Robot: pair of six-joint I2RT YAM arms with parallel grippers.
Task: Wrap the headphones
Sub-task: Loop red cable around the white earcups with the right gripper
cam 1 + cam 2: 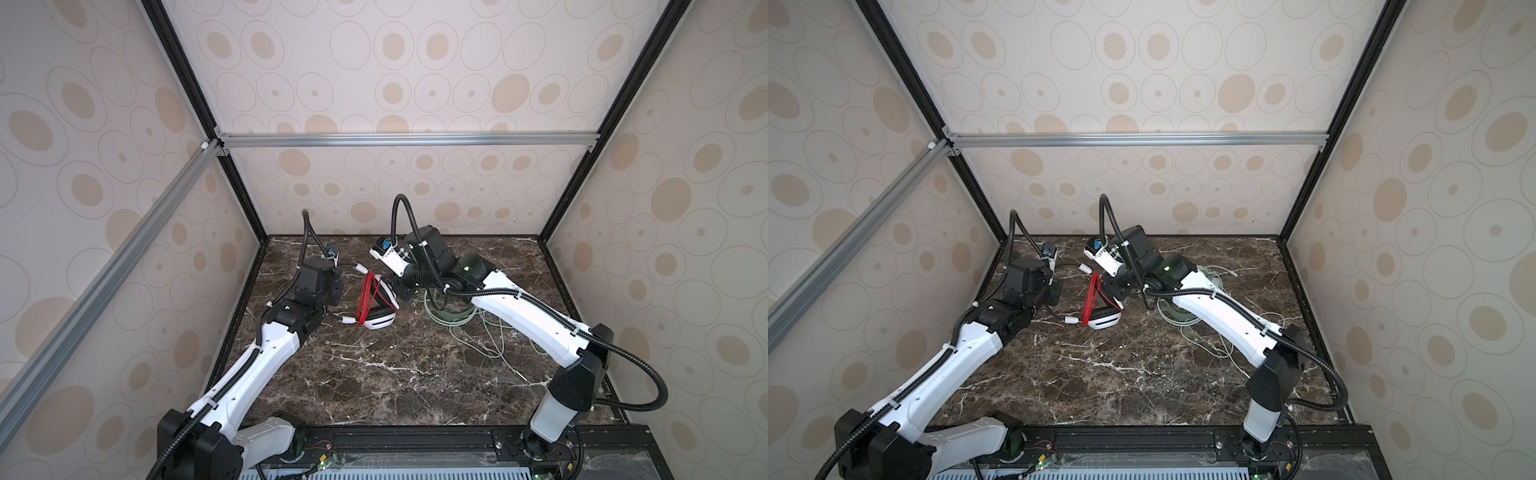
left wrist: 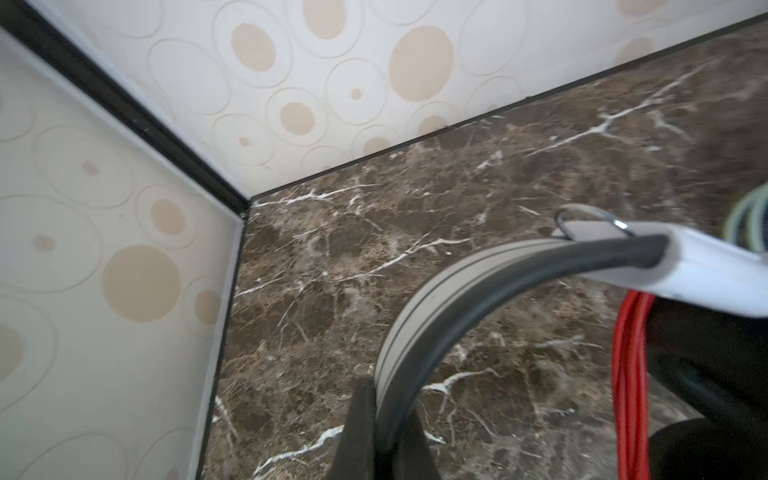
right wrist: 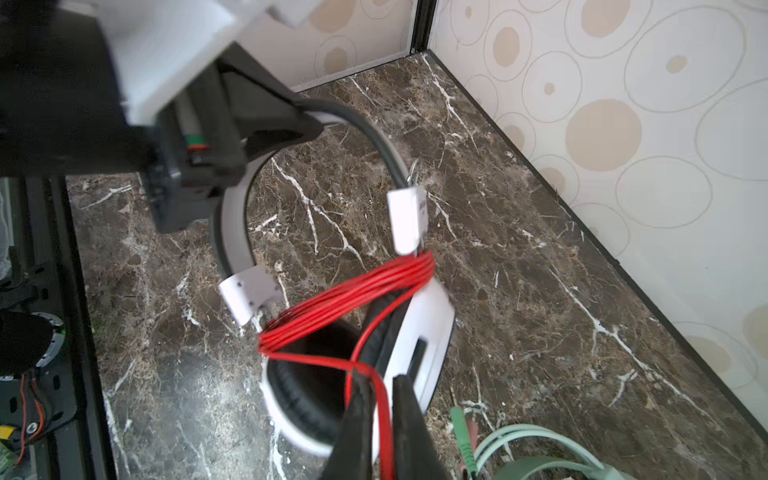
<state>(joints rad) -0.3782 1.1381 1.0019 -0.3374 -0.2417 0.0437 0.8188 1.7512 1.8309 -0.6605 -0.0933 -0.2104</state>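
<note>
The white headphones [image 1: 380,318] [image 1: 1105,320] stand near the middle of the marble table, the thin red cable [image 1: 368,299] [image 1: 1090,301] looped several times round the arms above their black ear pads. My left gripper [image 2: 384,388] [image 1: 334,289] is shut on the headband [image 2: 419,316]. From the other side, my right gripper [image 3: 380,380] [image 1: 399,291] is shut on a strand of the red cable [image 3: 353,291] beside a white cup [image 3: 428,328]. The mint-green headphones [image 1: 451,313] [image 1: 1179,316] [image 3: 536,461] lie under the right arm.
The pale green cable [image 1: 494,336] [image 1: 1225,345] sprawls loose across the marble on the right, its green plug [image 3: 461,436] close to my right fingers. Patterned walls close in three sides. A black rail [image 1: 415,440] runs along the front edge.
</note>
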